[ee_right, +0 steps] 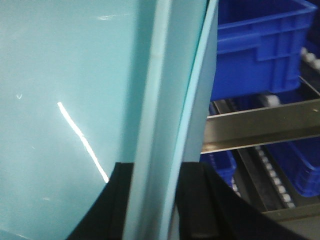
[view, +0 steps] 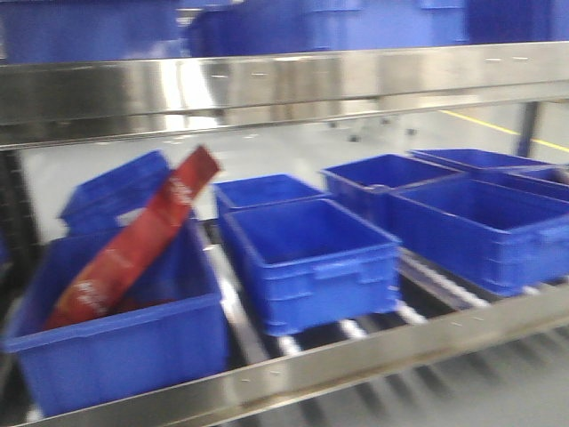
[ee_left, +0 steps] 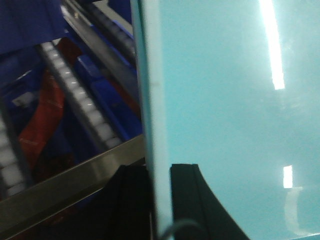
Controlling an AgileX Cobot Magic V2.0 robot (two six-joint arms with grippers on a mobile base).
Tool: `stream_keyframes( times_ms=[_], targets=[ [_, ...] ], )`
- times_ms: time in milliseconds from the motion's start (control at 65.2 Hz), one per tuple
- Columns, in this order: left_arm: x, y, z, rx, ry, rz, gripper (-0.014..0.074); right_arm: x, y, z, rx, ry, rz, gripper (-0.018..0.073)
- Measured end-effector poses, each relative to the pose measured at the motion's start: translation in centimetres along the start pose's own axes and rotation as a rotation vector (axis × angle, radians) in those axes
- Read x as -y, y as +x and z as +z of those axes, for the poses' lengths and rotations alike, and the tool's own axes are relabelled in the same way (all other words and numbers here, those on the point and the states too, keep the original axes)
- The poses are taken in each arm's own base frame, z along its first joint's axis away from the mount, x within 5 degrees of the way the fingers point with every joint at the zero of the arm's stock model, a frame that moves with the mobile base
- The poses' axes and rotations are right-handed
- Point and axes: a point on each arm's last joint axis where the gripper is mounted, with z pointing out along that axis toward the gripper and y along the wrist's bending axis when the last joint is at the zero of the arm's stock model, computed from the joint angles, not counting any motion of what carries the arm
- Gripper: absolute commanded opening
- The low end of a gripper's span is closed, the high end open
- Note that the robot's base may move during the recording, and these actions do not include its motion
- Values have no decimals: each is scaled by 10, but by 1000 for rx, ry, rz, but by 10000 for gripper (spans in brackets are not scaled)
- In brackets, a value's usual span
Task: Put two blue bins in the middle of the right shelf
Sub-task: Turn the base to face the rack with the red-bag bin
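Clamping a pale teal wall (ee_left: 225, 100) with the left gripper (ee_left: 159, 172), black jaws pressing on either side of its upright edge at the bottom of the left wrist view. Showing beyond that edge a steel shelf rail (ee_left: 65, 185), a white roller track (ee_left: 85, 105) and a red packet (ee_left: 42, 120) among dark blue plastic.

Clamping likewise with the right gripper (ee_right: 155, 170), black jaws closing on the rim of a teal panel (ee_right: 65, 75) filling the left half of the right wrist view. Not being able to tell whether both grippers are holding one and the same container. Showing past the panel a dark blue bin (ee_right: 260, 50) sitting above an angled steel bar (ee_right: 260, 125) and more rollers (ee_right: 272, 175).

Looking from the front camera, blurred, across a front rail (view: 356, 365) onto the shelf's middle level. Sitting nearest at the left, a left blue bin (view: 116, 356) carrying a long red packet leaning tilted up over its back wall. Resting just beside it on the roller tracks (view: 356, 329), a middle blue bin (view: 311, 258), open and holding nothing visible, with a rear blue bin (view: 262, 191) touching behind. Standing to the right, a right blue bin (view: 480, 231), with further blue bins behind it. Spanning overhead, a steel upper beam (view: 267, 89), bearing upper blue bins (view: 356, 22). Running far behind, a pale floor (view: 293, 147) with a yellow line.
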Motion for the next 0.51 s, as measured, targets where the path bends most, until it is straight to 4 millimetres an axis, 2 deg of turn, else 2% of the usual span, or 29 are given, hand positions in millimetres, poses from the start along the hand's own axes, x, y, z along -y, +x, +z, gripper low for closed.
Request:
stream_keyframes(
  times_ms=[506],
  targets=[
    [0,0,0,-3,-4,2,-111,0,0,0,0,-1,1,-153]
  ],
)
